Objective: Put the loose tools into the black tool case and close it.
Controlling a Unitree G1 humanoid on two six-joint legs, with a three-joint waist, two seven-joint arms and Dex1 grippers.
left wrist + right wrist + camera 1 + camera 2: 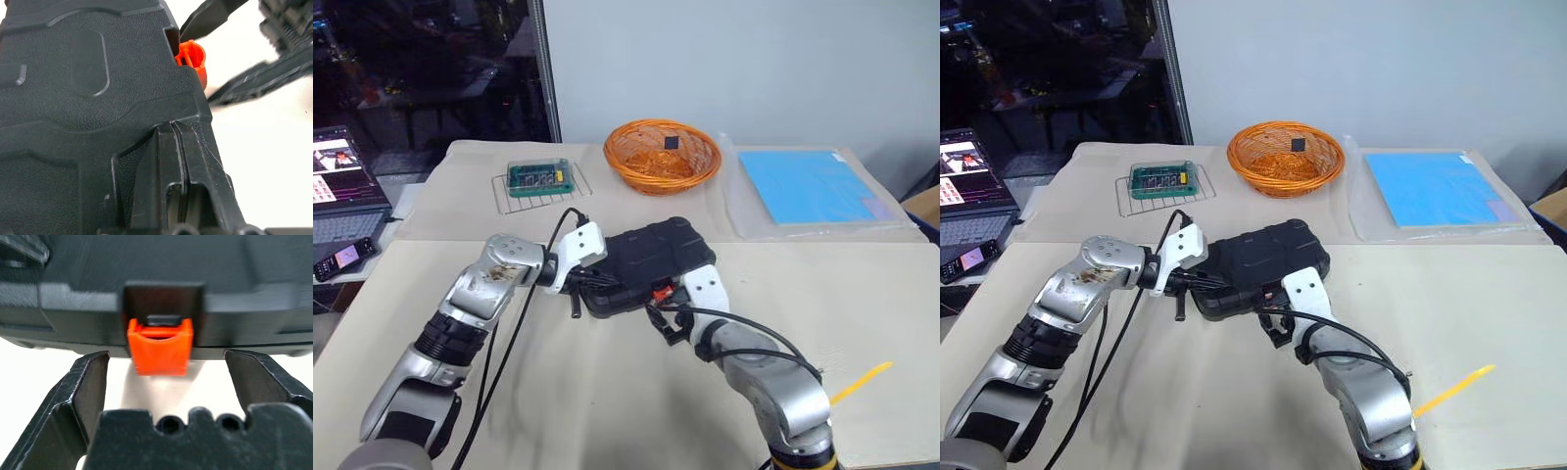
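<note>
The black tool case [651, 257] lies closed in the middle of the table, lid down. Its small orange latch [160, 350] hangs from the front edge. My right gripper [166, 358] is open right in front of that latch, one finger [85, 387] on each side and neither touching it. My left gripper [586, 283] is shut, its tips resting against the case's left end; in the left wrist view its fingers [166, 196] lie together on the textured lid [88, 98]. The loose tools are out of view.
An orange woven basket [662, 155] stands behind the case. A small green box [539, 177] sits on a wire rack at back left, and a blue sheet [808, 186] in plastic at back right. A laptop [342, 186] and phone [342, 258] lie far left. A yellow strip [862, 382] lies front right.
</note>
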